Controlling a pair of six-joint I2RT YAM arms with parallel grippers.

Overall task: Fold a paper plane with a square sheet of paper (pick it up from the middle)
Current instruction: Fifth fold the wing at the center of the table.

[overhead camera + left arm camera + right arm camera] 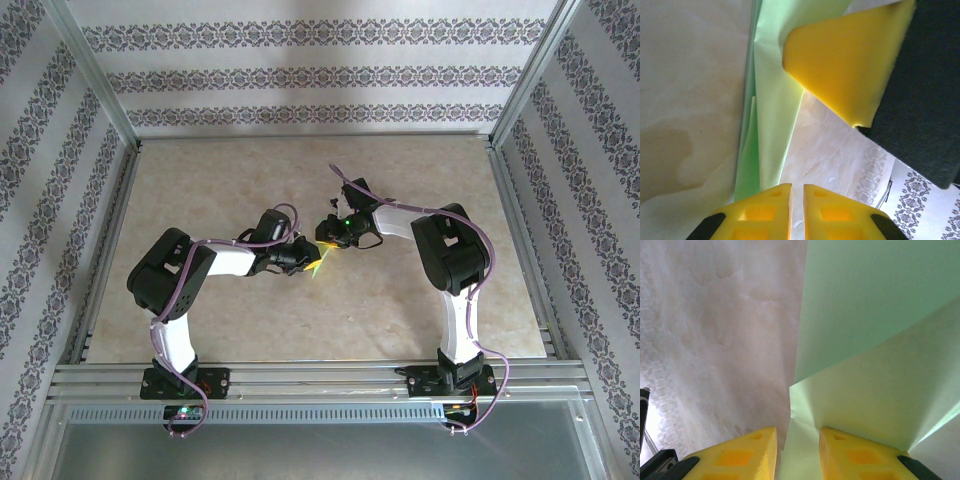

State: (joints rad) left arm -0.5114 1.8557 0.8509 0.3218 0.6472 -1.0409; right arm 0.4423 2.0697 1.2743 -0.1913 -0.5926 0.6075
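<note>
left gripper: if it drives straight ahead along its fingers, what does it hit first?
Likely the right gripper's yellow finger, dead ahead of the left gripper. The green paper runs alongside that line and may brush first; depth is unclear.

Mid-table over the beige stone-pattern tabletop (250, 170): left gripper (796, 192) left of centre, right gripper (798, 437) just right and slightly behind it, tips close. Thin light green folded sheet of paper (772, 100) sits between them. Left wrist view: paper runs from left gripper's left finger to right gripper's finger ahead. Right wrist view: paper in the finger gap and right of it.
</note>
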